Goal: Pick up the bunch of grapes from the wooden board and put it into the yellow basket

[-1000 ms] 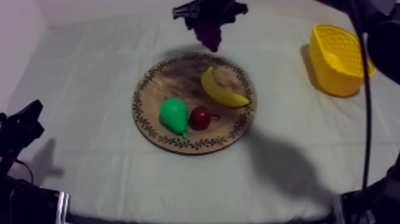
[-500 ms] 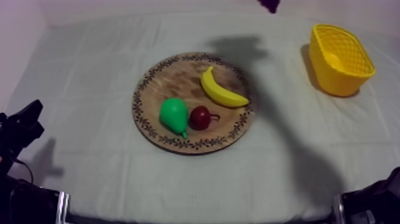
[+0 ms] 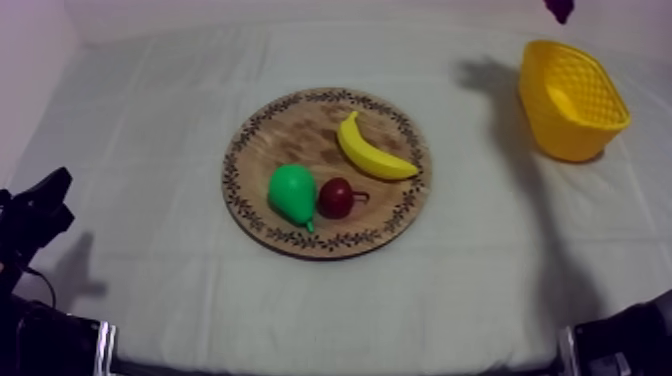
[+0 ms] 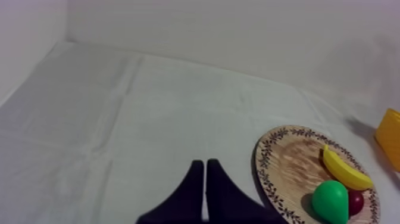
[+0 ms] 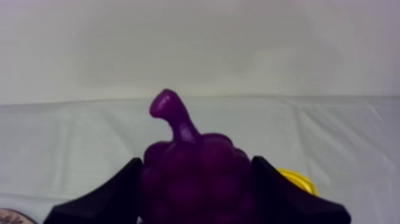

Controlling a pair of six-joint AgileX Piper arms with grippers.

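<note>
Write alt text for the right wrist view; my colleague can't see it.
The right claw is shut on the purple bunch of grapes, stem upward, with the grey-white cloth behind. A sliver of the yellow basket shows just beyond the claw.

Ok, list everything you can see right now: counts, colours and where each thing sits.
round wooden board with a patterned rim: 1, brown, middle of the table
curved toy banana: 1, yellow, on the board's far right part
toy pear: 1, green, on the board's near part
small round red fruit: 1, dark red, on the board, close beside the pear
plastic lattice basket: 1, yellow, far right of the table
bunch of toy grapes: 1, purple, off the board, held in the air near the basket
cloth: 1, grey-white, covering the table
left gripper: 1, black, fingers together, low at the table's left
right gripper: 1, black, shut on the grapes
</note>
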